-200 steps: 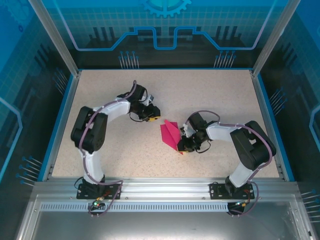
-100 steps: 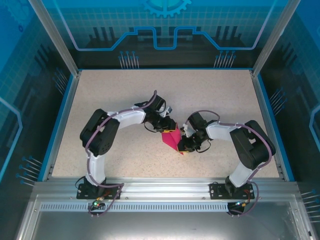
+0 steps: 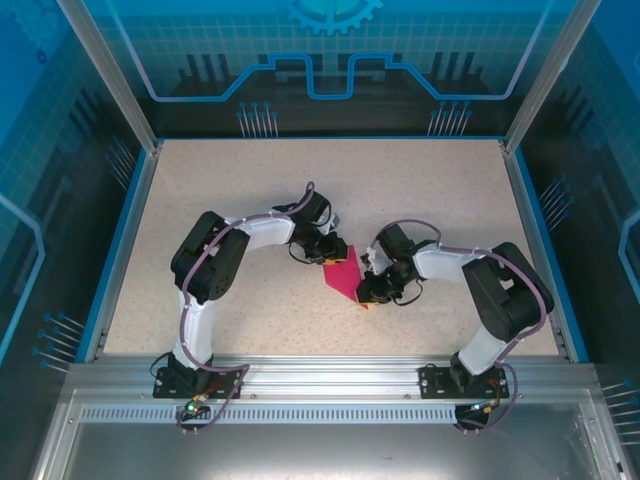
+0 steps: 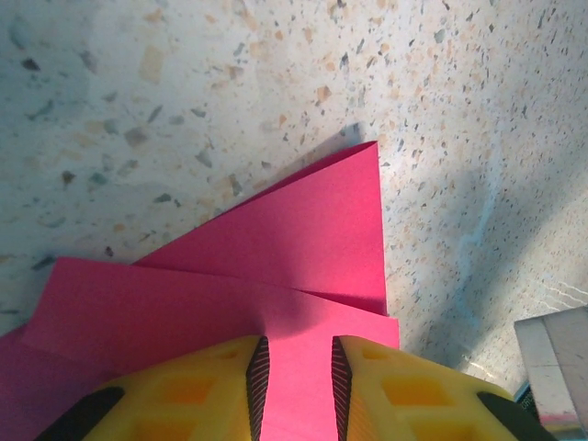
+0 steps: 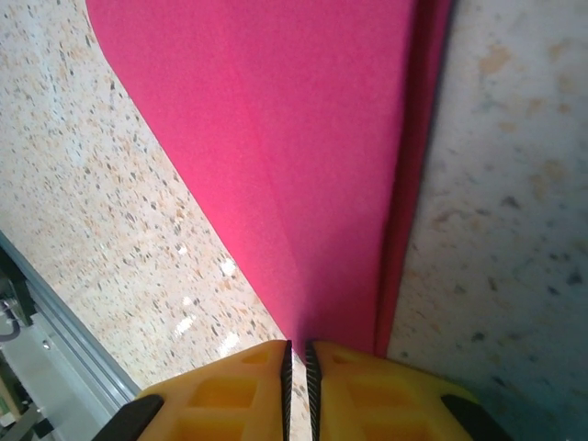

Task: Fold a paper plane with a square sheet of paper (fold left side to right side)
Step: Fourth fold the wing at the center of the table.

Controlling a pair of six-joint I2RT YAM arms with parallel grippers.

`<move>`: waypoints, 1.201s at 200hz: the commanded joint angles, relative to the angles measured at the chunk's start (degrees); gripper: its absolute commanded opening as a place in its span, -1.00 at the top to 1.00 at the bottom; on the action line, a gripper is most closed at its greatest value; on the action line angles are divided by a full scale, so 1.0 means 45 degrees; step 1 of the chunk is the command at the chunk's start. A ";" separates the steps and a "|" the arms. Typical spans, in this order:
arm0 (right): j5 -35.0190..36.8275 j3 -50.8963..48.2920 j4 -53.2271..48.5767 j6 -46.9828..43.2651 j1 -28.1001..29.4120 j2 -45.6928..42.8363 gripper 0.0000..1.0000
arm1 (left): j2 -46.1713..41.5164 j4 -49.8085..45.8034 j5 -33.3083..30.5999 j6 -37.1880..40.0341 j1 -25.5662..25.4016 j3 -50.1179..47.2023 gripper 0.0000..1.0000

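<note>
My two arms bent inward, left gripper (image 4: 294,354) slightly parted, right gripper (image 5: 296,349) pinched on the paper plane (image 5: 303,165).

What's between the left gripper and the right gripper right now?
The folded pink paper lies between them, its ends reaching the left gripper and the right gripper. The top view shows it.

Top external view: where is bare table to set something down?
Free: the far strip of table, and the near strip along the metal rail. Crowded: the middle, where left gripper and right gripper meet on the folded paper.
</note>
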 commanded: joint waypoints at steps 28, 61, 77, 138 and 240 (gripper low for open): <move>-0.0359 0.0405 -0.0853 0.0600 -0.0095 -0.1493 0.69 | 0.0486 -0.0057 -0.0408 -0.0035 0.0122 -0.0408 0.40; 0.0110 0.0949 0.0148 0.1542 0.0112 -0.0891 0.71 | 0.0425 0.0143 -0.0359 -0.0157 0.0081 -0.0540 0.41; 0.0250 0.1178 0.0670 0.2081 0.0132 -0.0260 0.71 | 0.0434 0.0142 -0.0358 -0.0157 0.0046 -0.0543 0.41; 0.0926 0.1979 0.1580 0.3447 0.0483 0.1063 0.71 | 0.0414 0.0225 -0.0362 -0.0279 0.0019 -0.0558 0.41; 0.1569 0.2197 0.0474 0.3334 0.0699 0.1955 0.70 | 0.0503 0.0054 -0.0536 -0.0196 0.0026 -0.0471 0.42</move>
